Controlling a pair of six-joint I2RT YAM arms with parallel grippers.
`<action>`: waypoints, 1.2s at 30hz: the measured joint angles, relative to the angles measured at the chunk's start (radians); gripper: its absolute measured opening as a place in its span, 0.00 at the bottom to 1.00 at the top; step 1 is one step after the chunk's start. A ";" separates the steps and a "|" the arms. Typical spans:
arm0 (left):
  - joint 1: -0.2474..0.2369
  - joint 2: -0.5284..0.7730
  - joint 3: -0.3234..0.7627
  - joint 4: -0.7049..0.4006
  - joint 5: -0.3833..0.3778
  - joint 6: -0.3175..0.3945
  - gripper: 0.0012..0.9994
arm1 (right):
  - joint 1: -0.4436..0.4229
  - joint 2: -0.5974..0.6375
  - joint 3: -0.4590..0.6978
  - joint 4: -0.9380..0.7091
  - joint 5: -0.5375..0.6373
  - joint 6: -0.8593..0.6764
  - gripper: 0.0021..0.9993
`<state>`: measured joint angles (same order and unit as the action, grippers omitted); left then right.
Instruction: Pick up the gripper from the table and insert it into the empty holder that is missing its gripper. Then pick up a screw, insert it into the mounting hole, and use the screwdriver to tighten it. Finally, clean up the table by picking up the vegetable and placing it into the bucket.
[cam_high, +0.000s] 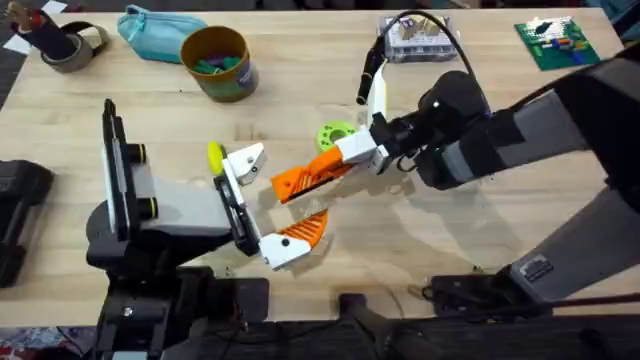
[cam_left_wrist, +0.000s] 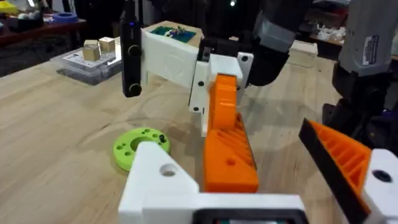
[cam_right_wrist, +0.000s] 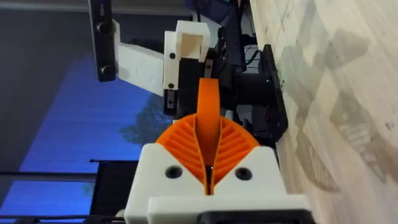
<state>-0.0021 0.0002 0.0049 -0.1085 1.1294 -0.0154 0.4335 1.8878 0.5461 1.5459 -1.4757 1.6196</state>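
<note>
**Orange finger held short of its bracket**

The gripper (cam_high: 308, 177), an orange ribbed wedge, sits clamped in the right gripper (cam_high: 345, 160), long axis pointing at the holder (cam_high: 240, 160) just beside its tip. The right arm is nearer. Seating it likely means pushing along that axis. The left gripper (cam_left_wrist: 249, 202) stands apart, nothing between its fingers.
</note>
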 joint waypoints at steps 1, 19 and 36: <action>0.000 0.000 0.000 0.000 0.000 0.000 0.98 | 0.000 0.000 0.000 0.000 0.000 0.000 0.02; 0.000 0.000 0.000 0.000 0.000 0.000 0.98 | 0.000 -0.054 0.018 0.001 0.000 0.088 0.02; 0.000 0.000 0.000 0.000 0.000 0.000 0.98 | 0.000 -0.091 0.027 -0.006 0.021 0.106 0.02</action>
<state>-0.0021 0.0006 0.0051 -0.1086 1.1294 -0.0154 0.4335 1.7973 0.5732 1.5402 -1.4546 1.7253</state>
